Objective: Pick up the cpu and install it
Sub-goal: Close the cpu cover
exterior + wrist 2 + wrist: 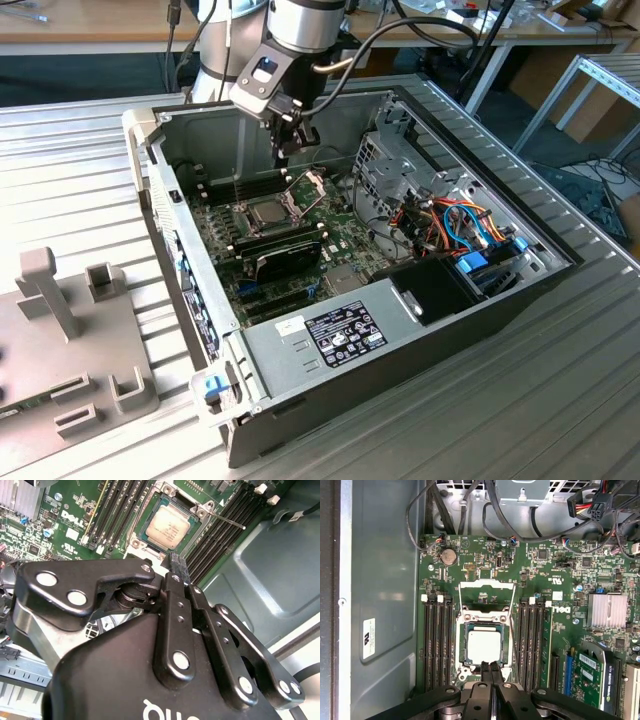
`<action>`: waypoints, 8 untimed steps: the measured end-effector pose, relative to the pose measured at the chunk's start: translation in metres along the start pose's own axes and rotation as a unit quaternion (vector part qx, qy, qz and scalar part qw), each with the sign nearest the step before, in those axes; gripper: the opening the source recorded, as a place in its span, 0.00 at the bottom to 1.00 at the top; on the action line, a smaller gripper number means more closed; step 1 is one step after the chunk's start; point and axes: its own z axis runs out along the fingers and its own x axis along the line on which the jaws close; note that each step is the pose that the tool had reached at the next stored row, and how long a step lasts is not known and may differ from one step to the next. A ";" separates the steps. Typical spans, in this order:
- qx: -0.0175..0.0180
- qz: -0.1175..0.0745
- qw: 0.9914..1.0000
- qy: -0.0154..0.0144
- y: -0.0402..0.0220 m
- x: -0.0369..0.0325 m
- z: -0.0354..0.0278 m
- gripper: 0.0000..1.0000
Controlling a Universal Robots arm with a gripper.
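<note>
Black fingers (pixel 485 671) of the gripper (pixel 490 667) are pressed together and empty; in the first wrist view we see them over the edge of the socket (pixel 463 630). Beyond them the cpu (pixel 482 646) lies flat in that socket, its metal frame (pixel 486 583) swung open on the green motherboard (pixel 555 580).

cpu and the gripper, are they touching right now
Apart. In the exterior view the gripper hangs above the cpu, with a plain gap between them. Its closed tips hold nothing.
</note>
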 end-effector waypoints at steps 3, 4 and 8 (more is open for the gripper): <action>0.000 0.000 1.000 0.000 0.0000 0.0000 -0.0006 0.11; 0.000 0.000 1.000 0.000 0.0000 0.0000 -0.0007 0.11; 0.000 0.000 1.000 0.000 -0.0001 0.0000 -0.0009 0.11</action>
